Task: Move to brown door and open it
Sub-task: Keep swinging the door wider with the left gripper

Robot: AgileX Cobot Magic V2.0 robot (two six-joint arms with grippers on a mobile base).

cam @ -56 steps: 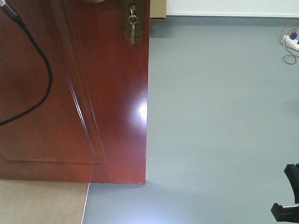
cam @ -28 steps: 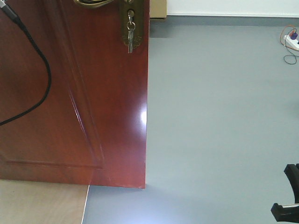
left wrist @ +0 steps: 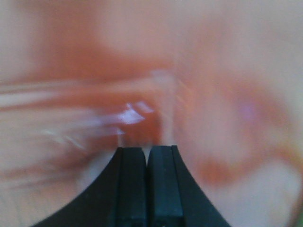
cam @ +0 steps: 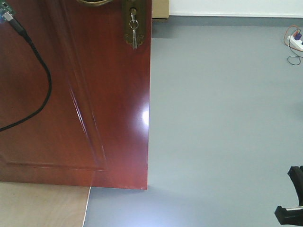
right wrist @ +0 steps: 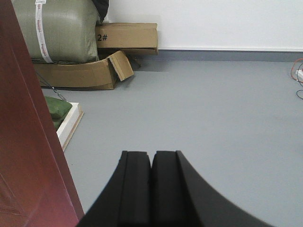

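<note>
The brown door (cam: pixel 94 104) fills the left half of the front view, its free edge running down the middle. A brass handle (cam: pixel 94 2) and lock plate with hanging keys (cam: pixel 134 35) sit at its top. The door's edge also shows at the left of the right wrist view (right wrist: pixel 23 142). My left gripper (left wrist: pixel 147 151) is shut and empty, close against a blurred reddish surface. My right gripper (right wrist: pixel 151 156) is shut and empty, pointing over the grey floor; part of it shows at the front view's lower right (cam: pixel 292 198).
A black cable (cam: pixel 40 80) hangs across the door. Cardboard boxes (right wrist: pixel 125 38) and a green sack (right wrist: pixel 57 28) stand by the far wall. A white-framed tray with a green bag (right wrist: pixel 64 116) lies beyond the door. A power strip (cam: pixel 296 42) lies far right.
The door has shifted slightly in the front view; the keys swing on the lock plate. The cable's connector has come further into view at the top left.
</note>
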